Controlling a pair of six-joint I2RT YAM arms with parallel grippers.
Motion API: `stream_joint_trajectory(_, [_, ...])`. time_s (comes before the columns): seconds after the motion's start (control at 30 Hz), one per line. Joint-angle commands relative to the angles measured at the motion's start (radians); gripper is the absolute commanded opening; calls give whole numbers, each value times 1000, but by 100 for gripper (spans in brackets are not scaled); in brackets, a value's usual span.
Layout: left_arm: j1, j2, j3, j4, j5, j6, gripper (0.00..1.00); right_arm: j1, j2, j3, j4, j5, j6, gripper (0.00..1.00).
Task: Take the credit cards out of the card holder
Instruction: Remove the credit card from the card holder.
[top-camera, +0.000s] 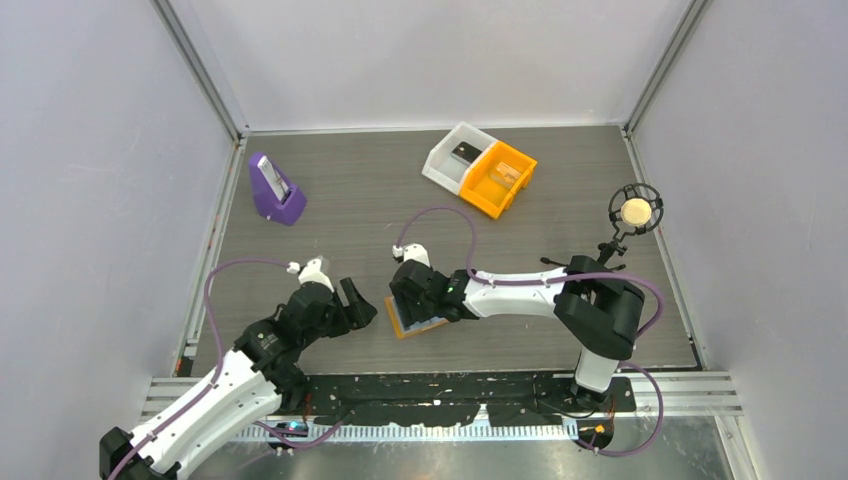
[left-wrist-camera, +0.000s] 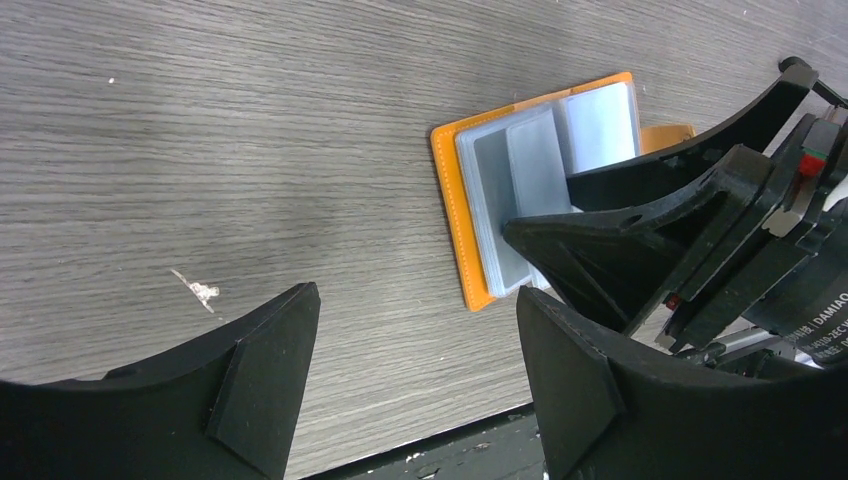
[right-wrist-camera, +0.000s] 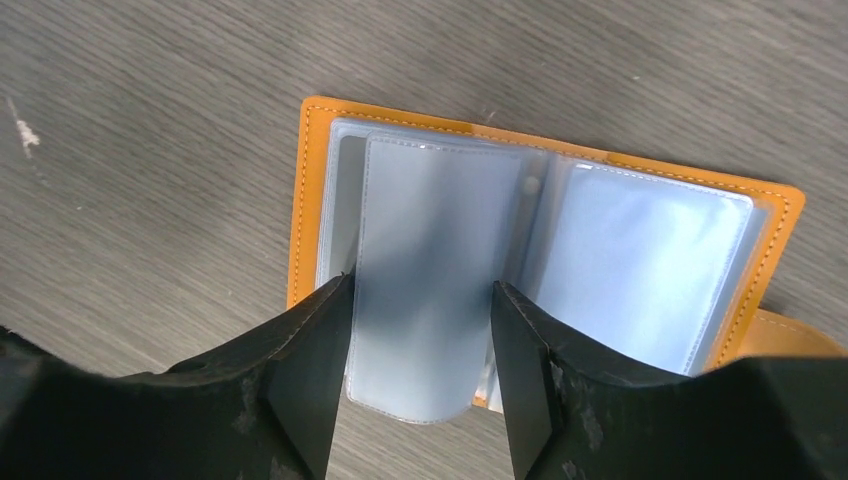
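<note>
The card holder (top-camera: 404, 327) lies open like a book on the table, orange outside with light blue sleeves inside. It also shows in the left wrist view (left-wrist-camera: 455, 200) and the right wrist view (right-wrist-camera: 310, 200). My right gripper (top-camera: 416, 300) is right over it; in the right wrist view (right-wrist-camera: 420, 285) the fingers press the two side edges of one raised, bowed light blue sleeve (right-wrist-camera: 430, 250). No bare card shows. My left gripper (top-camera: 355, 305) is open and empty just left of the holder, above bare table (left-wrist-camera: 415, 290).
A purple stand holding a flat device (top-camera: 275, 190) is at the back left. A white bin (top-camera: 458, 155) and an orange bin (top-camera: 498, 178) sit at the back. A round device on a stand (top-camera: 634, 211) is at the right. The table's front edge (left-wrist-camera: 430, 440) is close.
</note>
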Motion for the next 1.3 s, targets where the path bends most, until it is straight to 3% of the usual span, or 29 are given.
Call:
stream_joint_trajectory(0.0, [-2, -9, -9, 12, -4, 7, 75, 8, -44, -18, 60, -63, 58, 59])
stream_joint_trajectory(0.23, [-2, 0, -7, 17, -1, 9, 75, 7, -89, -48, 114, -111, 96, 42])
stream_joint_trajectory(0.33, [-3, 13, -3, 27, 4, 9, 74, -7, -110, -70, 149, -143, 118, 39])
stream_joint_trajectory(0.6, [-2, 44, -2, 46, 9, 10, 73, -17, -138, -98, 166, -124, 119, 47])
stream_joint_trajectory(0.9, [-3, 78, 21, 52, 9, 21, 73, -22, -146, -92, 105, -60, 100, 48])
stream_joint_trajectory(1.27, [-3, 91, 11, 70, 14, 16, 73, -67, -290, -152, -13, 62, 50, 49])
